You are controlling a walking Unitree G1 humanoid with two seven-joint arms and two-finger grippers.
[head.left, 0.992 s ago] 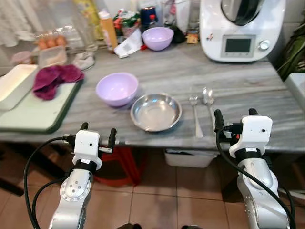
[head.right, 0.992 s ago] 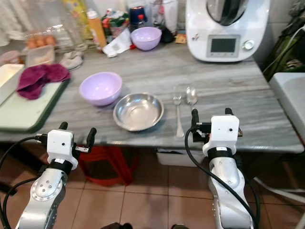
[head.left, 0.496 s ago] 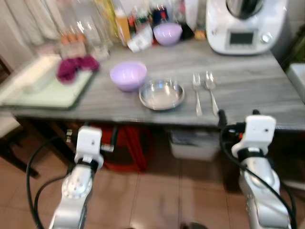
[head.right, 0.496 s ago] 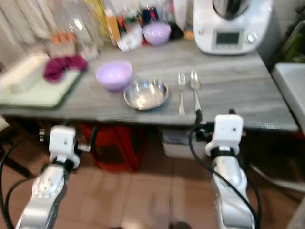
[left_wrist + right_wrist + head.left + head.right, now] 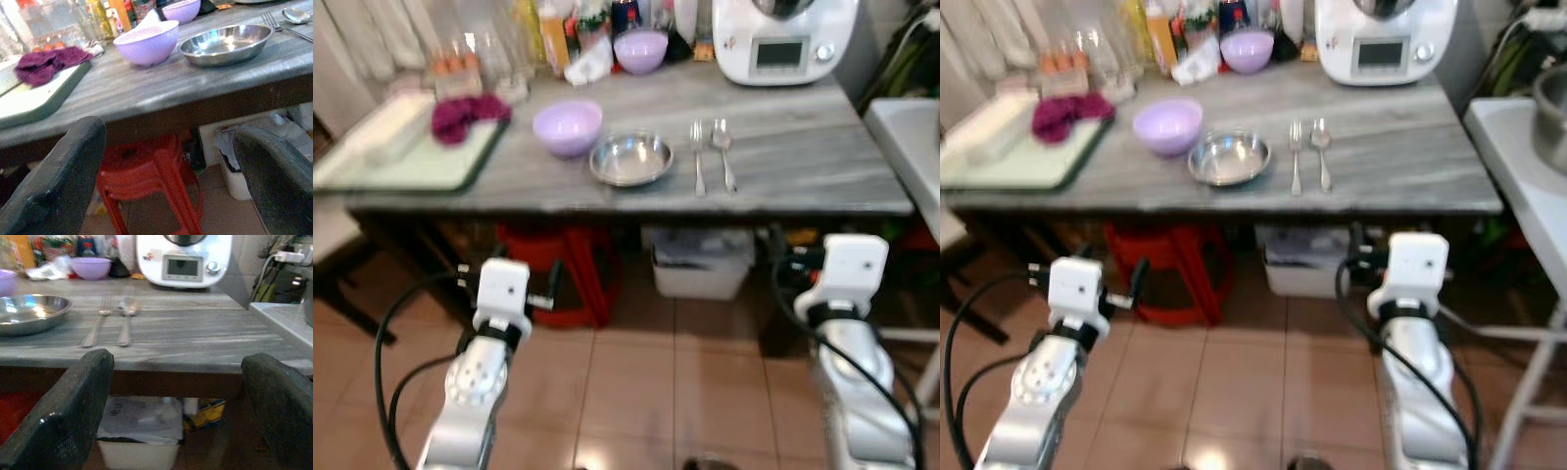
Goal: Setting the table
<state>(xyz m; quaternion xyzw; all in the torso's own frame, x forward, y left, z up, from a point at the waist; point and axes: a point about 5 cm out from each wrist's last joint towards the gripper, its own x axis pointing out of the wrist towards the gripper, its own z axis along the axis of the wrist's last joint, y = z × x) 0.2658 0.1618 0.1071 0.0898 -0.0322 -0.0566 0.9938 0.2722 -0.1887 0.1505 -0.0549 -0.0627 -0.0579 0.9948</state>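
No readable writing; fork and spoon lie beside steel bowl

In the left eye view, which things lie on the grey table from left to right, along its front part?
Green tray → purple cloth → lilac plastic bowl → shiny steel bowl → metal fork → metal spoon.
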